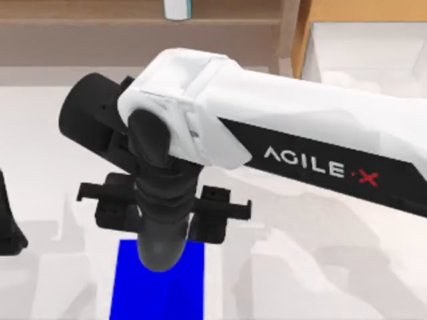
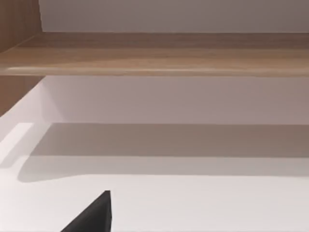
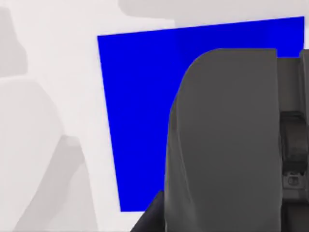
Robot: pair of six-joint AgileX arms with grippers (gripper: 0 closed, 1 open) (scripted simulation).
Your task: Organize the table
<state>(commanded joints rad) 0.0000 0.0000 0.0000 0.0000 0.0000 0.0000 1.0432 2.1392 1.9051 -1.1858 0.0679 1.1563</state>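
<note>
A rendered simulation workspace: plain white table (image 1: 320,267), wooden shelf (image 2: 154,53), flat blue mat (image 3: 140,96).

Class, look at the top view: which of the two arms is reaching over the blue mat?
The right arm, the white one lettered AGILEX. It stretches in from the top view's right and hangs over the blue mat. The left arm sits at the table's left edge, away from the mat.

The tabletop (image 1: 40,133) is plain matte white, crossed by soft grey shadows. The mat (image 1: 160,287) is a solid bright blue with no pattern. The right arm (image 1: 300,127) has a white shell over a black band lettered in white, with one red mark; its wrist parts are black. The shelf (image 2: 154,53) is light wood-grained brown.
</note>
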